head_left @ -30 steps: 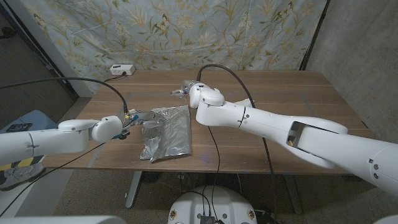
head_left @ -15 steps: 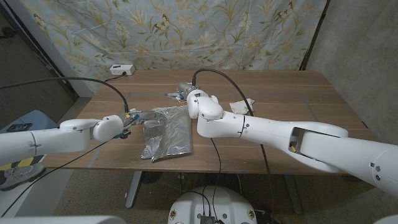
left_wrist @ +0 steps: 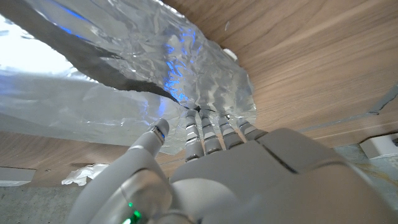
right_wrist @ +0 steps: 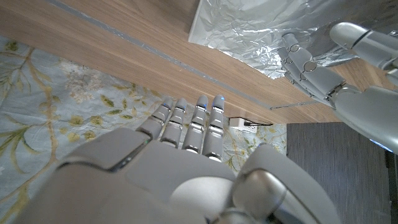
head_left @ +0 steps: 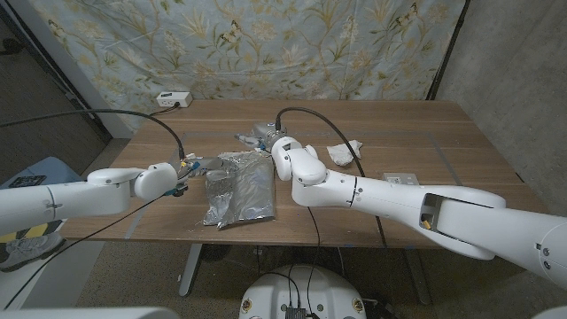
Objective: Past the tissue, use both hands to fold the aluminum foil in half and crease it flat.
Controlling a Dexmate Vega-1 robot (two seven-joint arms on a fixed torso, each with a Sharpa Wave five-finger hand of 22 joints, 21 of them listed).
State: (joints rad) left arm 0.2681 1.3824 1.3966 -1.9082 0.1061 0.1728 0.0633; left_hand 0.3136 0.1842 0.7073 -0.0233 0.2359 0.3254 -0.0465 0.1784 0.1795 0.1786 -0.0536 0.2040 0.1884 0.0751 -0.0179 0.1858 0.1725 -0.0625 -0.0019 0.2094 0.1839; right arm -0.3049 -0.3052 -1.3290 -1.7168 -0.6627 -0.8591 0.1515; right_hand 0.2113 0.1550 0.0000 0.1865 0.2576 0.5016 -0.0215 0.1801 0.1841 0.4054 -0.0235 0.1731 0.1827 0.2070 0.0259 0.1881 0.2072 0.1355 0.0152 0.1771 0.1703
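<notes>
Where the table's near edge runs: the aluminum foil [head_left: 237, 189] is seen crumpled on the wooden table [head_left: 425, 133], partly folded.
Left hand [head_left: 190, 168]: its fingers [left_wrist: 208, 132] are pressed on the foil's edge, the thumb over it, as the left wrist view shows.
Right hand [head_left: 263, 135]: held empty, fingers straight, near the foil's far edge.
Tissue [head_left: 342, 151]: seen beyond the right forearm.

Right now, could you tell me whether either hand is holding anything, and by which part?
The left hand only presses on the aluminum foil at its left edge. The right hand holds nothing, fingers extended beyond the foil's far edge.
</notes>
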